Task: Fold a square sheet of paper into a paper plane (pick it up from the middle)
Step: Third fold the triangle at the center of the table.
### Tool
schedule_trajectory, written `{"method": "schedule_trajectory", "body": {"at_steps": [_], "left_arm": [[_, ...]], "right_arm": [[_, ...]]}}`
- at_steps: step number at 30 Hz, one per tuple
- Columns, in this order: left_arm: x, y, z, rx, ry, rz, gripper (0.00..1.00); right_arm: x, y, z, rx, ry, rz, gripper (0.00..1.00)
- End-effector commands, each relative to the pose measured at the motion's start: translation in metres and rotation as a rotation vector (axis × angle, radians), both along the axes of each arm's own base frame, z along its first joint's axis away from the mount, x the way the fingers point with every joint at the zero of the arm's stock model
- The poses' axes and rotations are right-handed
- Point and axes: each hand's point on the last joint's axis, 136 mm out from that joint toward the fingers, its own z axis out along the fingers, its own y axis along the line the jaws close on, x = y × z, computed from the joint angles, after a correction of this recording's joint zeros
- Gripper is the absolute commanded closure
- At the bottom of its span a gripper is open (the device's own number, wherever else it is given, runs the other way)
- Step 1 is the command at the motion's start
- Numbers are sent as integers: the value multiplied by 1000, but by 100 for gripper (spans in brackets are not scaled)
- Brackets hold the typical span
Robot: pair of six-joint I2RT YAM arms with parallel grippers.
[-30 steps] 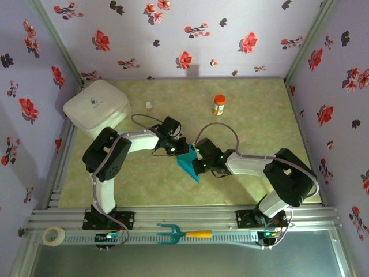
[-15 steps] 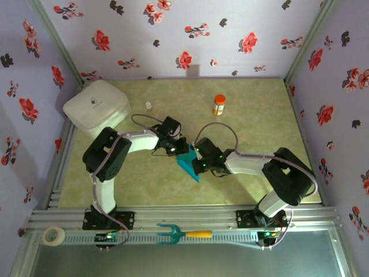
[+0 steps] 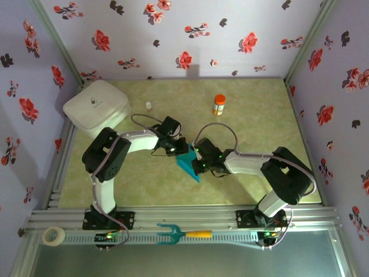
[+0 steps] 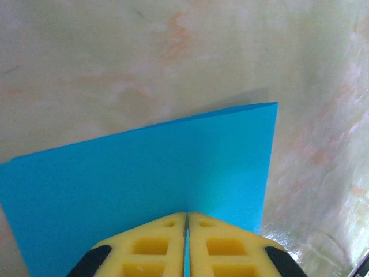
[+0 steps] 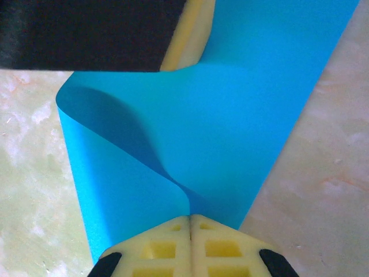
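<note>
Frame center: left pincer [image 4: 186, 216] rests on the teal sheet of paper [image 3: 188, 163], right pincer pinches it tight. The sheet curls between them over the green bench [image 3: 248, 115].

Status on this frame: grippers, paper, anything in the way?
Left gripper resting on the square sheet of paper. Right gripper shut on it, sheet bowed between them. Orange bottle, white box well clear.
</note>
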Motion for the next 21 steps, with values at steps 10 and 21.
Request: {"method": "schedule_trajectory", "body": {"at_steps": [10,21], "left_arm": [[10,23,68,-12,-155,79,73],[-43,3,77,-354,-110,126,100]], "right_arm": [[0,-1,-4,3,16,-17,100],[1,-3,-4,1,14,-23,100]]}}
